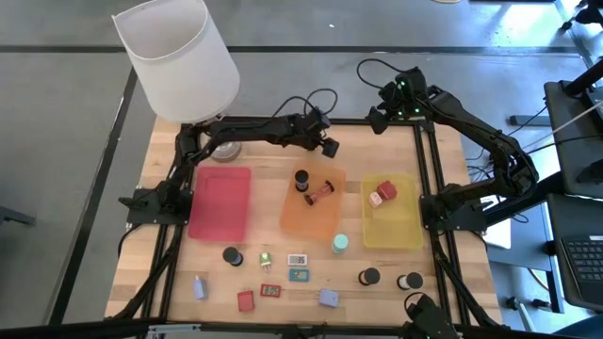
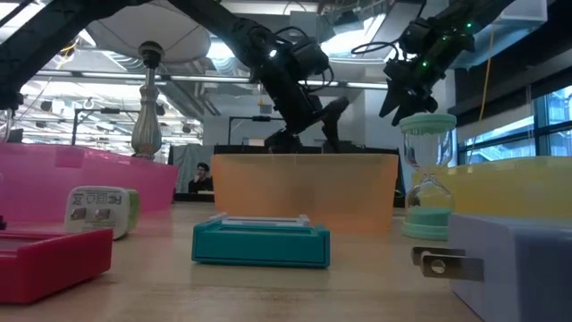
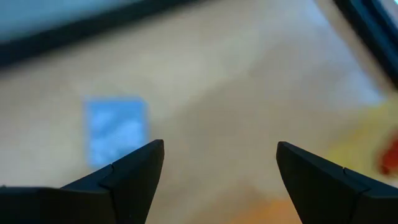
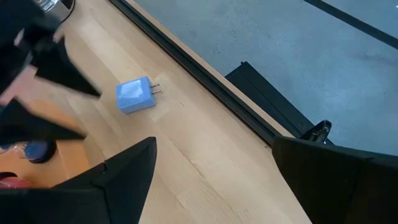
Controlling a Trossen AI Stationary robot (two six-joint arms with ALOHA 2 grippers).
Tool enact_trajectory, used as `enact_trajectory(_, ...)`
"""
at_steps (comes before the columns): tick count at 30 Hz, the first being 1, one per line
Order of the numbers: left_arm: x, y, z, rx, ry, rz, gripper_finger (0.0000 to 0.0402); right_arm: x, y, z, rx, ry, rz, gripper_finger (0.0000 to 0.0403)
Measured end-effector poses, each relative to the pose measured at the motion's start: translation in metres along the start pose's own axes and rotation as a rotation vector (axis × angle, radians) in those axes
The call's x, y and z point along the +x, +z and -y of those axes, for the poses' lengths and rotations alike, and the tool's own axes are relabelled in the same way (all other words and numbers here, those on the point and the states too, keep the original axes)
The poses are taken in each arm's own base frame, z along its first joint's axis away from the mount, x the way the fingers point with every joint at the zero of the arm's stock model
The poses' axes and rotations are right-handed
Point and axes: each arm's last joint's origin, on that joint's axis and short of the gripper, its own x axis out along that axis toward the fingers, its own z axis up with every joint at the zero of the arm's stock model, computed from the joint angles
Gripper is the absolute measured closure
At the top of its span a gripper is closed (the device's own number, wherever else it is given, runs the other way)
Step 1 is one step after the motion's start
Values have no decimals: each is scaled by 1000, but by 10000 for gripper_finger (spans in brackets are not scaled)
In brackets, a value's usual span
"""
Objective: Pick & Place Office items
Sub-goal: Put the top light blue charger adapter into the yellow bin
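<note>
My left gripper (image 1: 326, 147) hangs open above the far part of the table, just beyond the orange tray (image 1: 314, 218). Off to the left in the left wrist view, a light blue plug block (image 3: 115, 129) lies on the wood below, untouched. My right gripper (image 1: 381, 119) is open too, high over the far edge, and in its wrist view the same block (image 4: 134, 96) lies flat on the table. A black bottle (image 1: 301, 179) and a red piece (image 1: 323, 191) lie in the orange tray. A red-and-white item (image 1: 382, 194) sits in the yellow tray (image 1: 396, 226).
A pink tray (image 1: 220, 202) lies left of the orange one. Near the front edge stand a teal round one (image 1: 340, 243), black rolls (image 1: 368, 277), small flat rectangles (image 1: 298, 259), a red block (image 1: 246, 300) and lavender blocks (image 1: 328, 298). A white-shaded lamp (image 1: 179, 56) stands at the far left corner.
</note>
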Motion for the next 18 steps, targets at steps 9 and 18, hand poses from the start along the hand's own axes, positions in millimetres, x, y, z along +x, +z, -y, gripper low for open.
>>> enact_trajectory(9,24,4,-18,31,113,77,93,0,0,0,1,0,0,80)
enact_trajectory(18,42,-3,-27,44,184,79,93,0,0,0,6,0,-1,80)
